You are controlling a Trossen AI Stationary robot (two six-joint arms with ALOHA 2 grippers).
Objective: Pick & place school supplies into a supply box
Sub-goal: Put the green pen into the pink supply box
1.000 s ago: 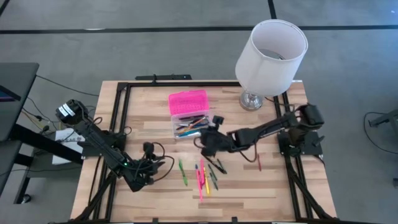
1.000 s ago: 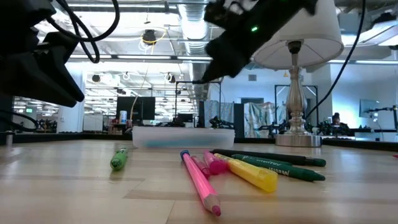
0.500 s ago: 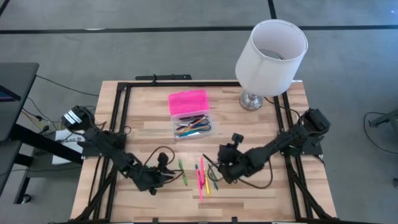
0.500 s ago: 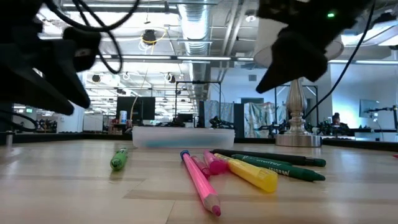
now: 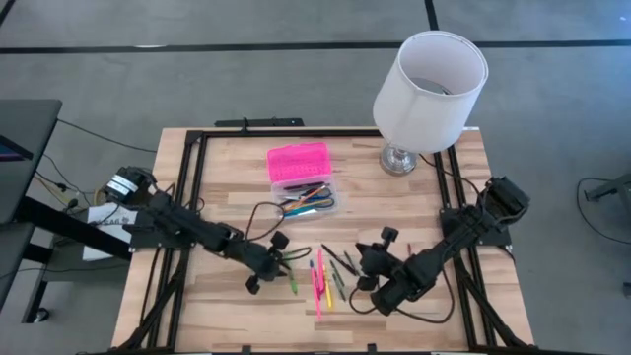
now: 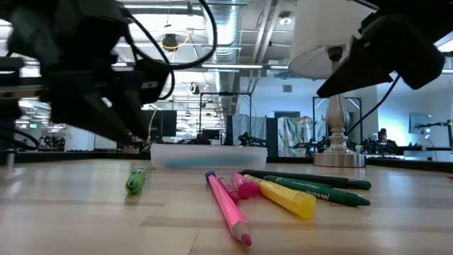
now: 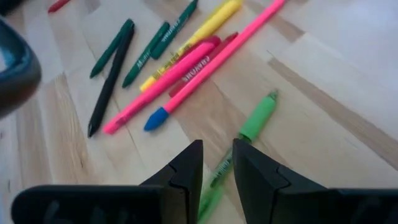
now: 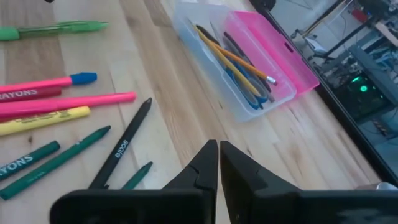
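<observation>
The supply box [image 5: 305, 200] stands at the table's middle, its pink lid [image 5: 298, 161] laid open on the far side, with several pens and pencils inside [image 8: 235, 65]. A green pen [image 7: 254, 118], pink pencils [image 5: 317, 284], a yellow marker [image 6: 287, 197], green crayons [image 8: 59, 158] and a black pen [image 8: 121, 152] lie loose nearer the front edge. My left gripper [image 7: 217, 157] hovers just above the green pen's far half, its fingers slightly open. My right gripper [image 8: 219, 160] hangs shut over the table, right of the loose pens, pointing toward the box.
A white lamp [image 5: 431, 89] stands at the far right corner, its base [image 5: 398, 160] on the table. A black frame [image 5: 187, 187] runs along the table's edges. Bare wood lies left of the green pen and along the front edge.
My left gripper has swung toward the table's right, over to the green pen, turning as it went. My right gripper has drawn back from above the supply box toward the near edge and the right, sinking a little. The pens lie unmoved.
</observation>
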